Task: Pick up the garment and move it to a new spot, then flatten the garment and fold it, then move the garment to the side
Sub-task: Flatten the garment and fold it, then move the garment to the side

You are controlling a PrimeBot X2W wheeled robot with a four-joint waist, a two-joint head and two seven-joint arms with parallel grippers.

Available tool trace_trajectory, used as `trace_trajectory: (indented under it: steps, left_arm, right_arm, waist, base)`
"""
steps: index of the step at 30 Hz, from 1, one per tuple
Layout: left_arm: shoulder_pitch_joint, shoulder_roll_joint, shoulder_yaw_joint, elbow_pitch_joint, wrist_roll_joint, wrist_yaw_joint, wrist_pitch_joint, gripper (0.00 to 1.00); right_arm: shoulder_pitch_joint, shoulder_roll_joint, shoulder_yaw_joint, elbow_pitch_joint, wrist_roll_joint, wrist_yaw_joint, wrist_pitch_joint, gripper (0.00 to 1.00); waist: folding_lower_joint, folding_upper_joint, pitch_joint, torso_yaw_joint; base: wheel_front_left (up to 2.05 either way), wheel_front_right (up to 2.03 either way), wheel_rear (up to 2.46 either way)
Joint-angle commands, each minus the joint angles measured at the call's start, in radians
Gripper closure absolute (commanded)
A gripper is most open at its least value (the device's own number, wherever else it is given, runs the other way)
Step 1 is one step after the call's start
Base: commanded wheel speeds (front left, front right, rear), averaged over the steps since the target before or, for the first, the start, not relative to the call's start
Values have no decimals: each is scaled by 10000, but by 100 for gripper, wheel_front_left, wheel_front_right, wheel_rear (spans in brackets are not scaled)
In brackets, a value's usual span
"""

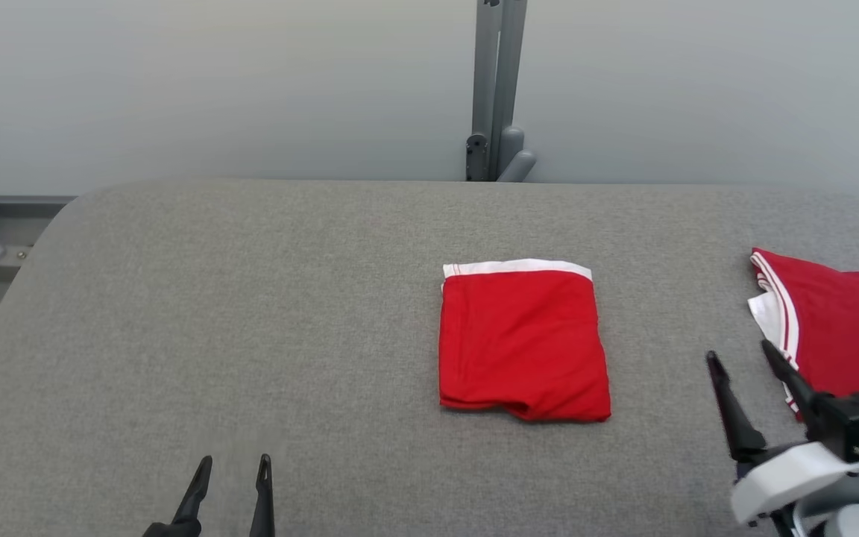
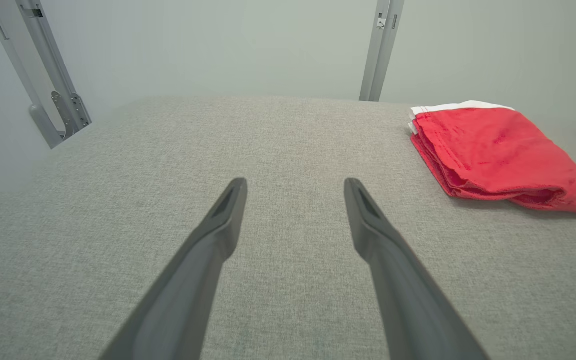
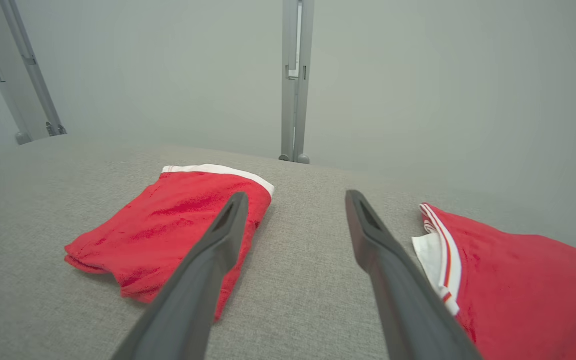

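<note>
I am holding my right pincer (image 1: 739, 350) wide open, thinking it should pinch every layer of the garment (image 1: 523, 343) left of it.

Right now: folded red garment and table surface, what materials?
The folded red garment: soft matte knit, likely cotton or a blend; it sags at the folded edges, with stitched hems and a white band. The table surface: grey woven fabric cover, matte and heathered; padding underneath can't be told.
</note>
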Motion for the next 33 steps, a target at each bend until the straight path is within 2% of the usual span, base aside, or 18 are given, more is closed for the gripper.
trace_trajectory:
  steps: [1,5,8,14,17,19,22,25,27,29,31,33]
  left_arm:
    - [203,69,128,-143,151,-102,-21,0]
    - [360,37,363,-304,208,-297,-21,0]
    - [436,28,298,-186,309,-499,-21,0]
    - [312,4,335,-118,308,-718,-21,0]
    - [283,-19,370,-157,265,-752,-21,0]
    - [326,-34,442,-205,206,-757,-21,0]
    - [318,-67,517,-282,152,-756,-21,0]
    - [168,-79,420,-177,121,-775,-21,0]
    - [46,-83,312,-68,86,-798,-21,0]
    - [-202,-89,196,-2,99,-831,-21,0]
    - [-479,-88,74,118,27,-865,-21,0]
    - [-824,-93,-13,179,-57,-867,-21,0]
  right_arm:
    - [518,107,-653,-325,-232,-15,-22,0]
    - [1309,411,-1885,-602,-741,-14,-22,0]
    - [1648,736,-2353,-486,-1049,-14,-22,0]
    - [1658,1114,-2426,-214,-1186,-15,-24,0]
    - [1492,1320,-2353,-109,-700,-14,-24,0]
    - [1133,1421,-1971,110,90,-12,89,0]
    - [146,1296,-1184,103,1636,-11,1503,0]
    - [-959,1354,-940,360,2630,-9,3925,0]
    - [-1770,1442,-949,753,2857,-11,5388,0]
    - [-2549,1434,-858,1172,2574,-8,6409,0]
    - [-3161,1544,-787,1669,2573,-9,7028,0]
    - [-3709,1593,-848,2247,2307,-9,7186,0]
  waist:
    - [0,120,-408,-436]
    - [0,120,-454,-608]
    - [0,120,-448,-693]
    - [0,120,-353,-713]
    - [0,120,-307,-683]
    - [0,120,-199,-658]
    - [0,120,131,-658]
    - [0,120,493,-645]
    - [0,120,775,-567]
    - [0,120,1146,-384]
    - [0,120,1516,-100]
    - [0,120,1820,178]
  base:
    - [0,0,0]
    - [0,0,0]
    - [0,0,0]
    - [0,0,0]
    - [0,0,0]
    - [0,0,0]
    - [0,0,0]
    - [0,0,0]
    - [0,0,0]
    - [0,0,0]
    - [0,0,0]
    - [0,0,0]
